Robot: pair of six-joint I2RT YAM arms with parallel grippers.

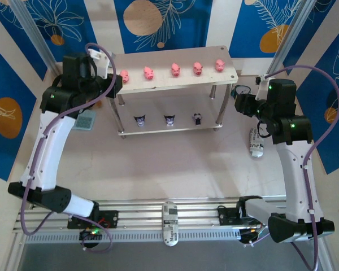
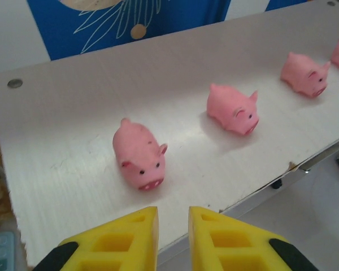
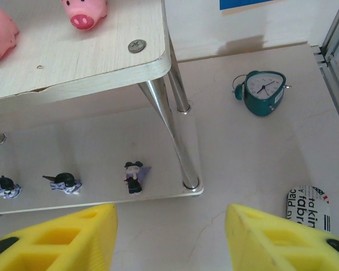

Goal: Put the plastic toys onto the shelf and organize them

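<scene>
I see my left claw (image 2: 173,237) nearly pressed together, empty, a pig (image 2: 139,154) just beyond it on the shelf (image 2: 73,113). My right claw (image 3: 169,240) is half open, a dark figurine (image 3: 134,176) ahead on the lower board

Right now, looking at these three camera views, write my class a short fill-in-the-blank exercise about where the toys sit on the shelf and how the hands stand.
1. The top board of the shelf carries ____ pink pigs in a row.
2. The three dark figurines stand on the ____ board.
3. The left hand is nearly shut and holds ____.
4. The teal alarm clock stands on the ____, beside the shelf.

Missing words: five; lower; nothing; table
</scene>
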